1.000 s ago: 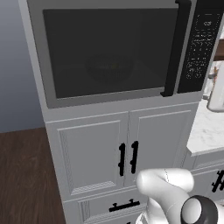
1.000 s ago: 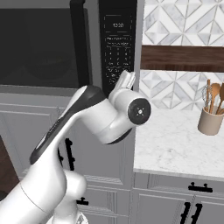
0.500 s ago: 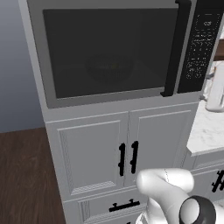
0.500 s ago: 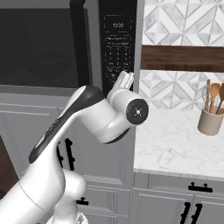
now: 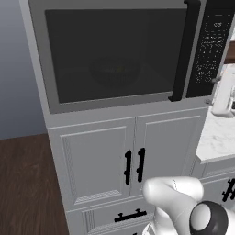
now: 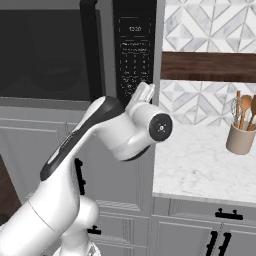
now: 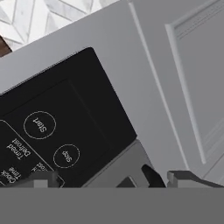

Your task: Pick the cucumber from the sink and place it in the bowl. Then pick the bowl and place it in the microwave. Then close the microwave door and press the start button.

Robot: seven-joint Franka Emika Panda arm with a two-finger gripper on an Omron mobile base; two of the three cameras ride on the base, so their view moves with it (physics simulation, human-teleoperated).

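The microwave door (image 5: 114, 59) is shut, the bowl (image 5: 114, 71) dim behind its glass; right of the door, the gripper (image 7: 111, 178) sits wide open and empty at the keypad's (image 6: 134, 55) foot, just beside the start button (image 7: 40, 124).

Flat, even rendered light with no visible source and only faint, soft shadows under the cabinet trim. The microwave door (image 5: 114, 55) glass is dark and murky; the bowl (image 5: 114, 69) behind it shows as a dim smudge at centre frame. Keypad (image 7: 57, 131) lettering in the hand view is slightly soft but legible. Edges show no warping or glare.
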